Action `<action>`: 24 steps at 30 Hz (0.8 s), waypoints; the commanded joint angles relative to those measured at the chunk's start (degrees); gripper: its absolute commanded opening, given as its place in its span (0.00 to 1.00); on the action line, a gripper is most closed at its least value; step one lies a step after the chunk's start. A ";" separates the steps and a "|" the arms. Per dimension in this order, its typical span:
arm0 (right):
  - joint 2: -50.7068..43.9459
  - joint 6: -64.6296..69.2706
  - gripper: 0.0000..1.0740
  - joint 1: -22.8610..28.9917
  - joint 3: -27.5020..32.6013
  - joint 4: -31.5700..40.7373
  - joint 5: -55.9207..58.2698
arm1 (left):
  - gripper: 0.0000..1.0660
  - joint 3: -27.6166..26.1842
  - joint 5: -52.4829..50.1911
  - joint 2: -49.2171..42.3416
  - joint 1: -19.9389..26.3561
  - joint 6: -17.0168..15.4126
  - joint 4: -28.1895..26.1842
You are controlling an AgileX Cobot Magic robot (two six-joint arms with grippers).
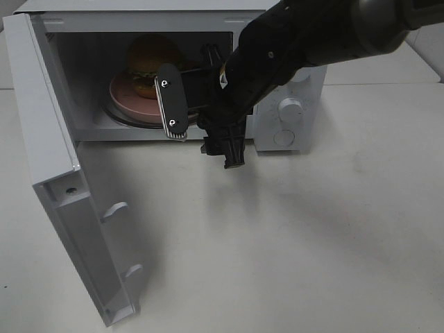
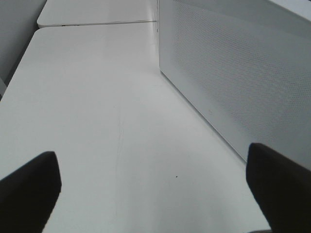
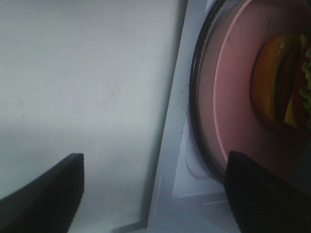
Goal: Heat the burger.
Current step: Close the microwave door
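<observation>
Burger (image 1: 149,59): inside the microwave, on the plate, towards the back of the cavity. The bun is on top, and the right wrist view shows lettuce and a dark patty at its side.
Plate (image 1: 123,97): round and pink, lying on the turntable within its rim.
Turntable (image 3: 194,97): a glass disc with a dark edge, on the cavity floor just behind the front sill.
Microwave (image 1: 309,83): white, at the far side of the table, with two knobs (image 1: 290,108) one above the other on its right panel.
Door (image 1: 41,118): swung wide open to the left, with two hooks (image 1: 116,209) standing out from its inner face.
Right arm (image 1: 312,35): comes in from the upper right, crosses in front of the control panel and ends at the cavity mouth.
Right gripper (image 3: 153,170): at the front sill. Its fingers are spread apart with nothing between them. One finger lies over the table, the other over the near edge of the turntable, well apart from the burger. Whether that finger touches the glass cannot be told.
Left gripper (image 2: 150,158): seen only in its own wrist view. Its fingers are spread wide and hold nothing, above the table and beside a perforated white panel (image 2: 233,73).
Table (image 1: 312,229): white, carrying the microwave.
</observation>
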 commanded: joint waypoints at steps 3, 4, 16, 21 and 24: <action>-3.15 3.72 0.71 0.11 2.98 -0.06 -0.29 | 0.92 0.23 -0.74 -1.20 -0.23 -0.17 -0.17; -4.98 5.33 0.71 0.11 4.87 -0.23 -0.29 | 0.92 0.23 -0.74 -1.20 -0.23 -0.17 -0.17; -18.56 20.51 0.71 0.11 17.07 0.34 3.61 | 0.92 0.23 -0.74 -1.20 -0.23 -0.17 -0.17; -24.58 34.61 0.71 0.11 20.11 0.34 8.02 | 0.92 0.23 -0.74 -1.20 -0.23 -0.17 -0.17; -26.76 39.88 0.71 0.11 21.08 0.29 10.14 | 0.92 0.23 -0.74 -1.20 -0.23 -0.17 -0.17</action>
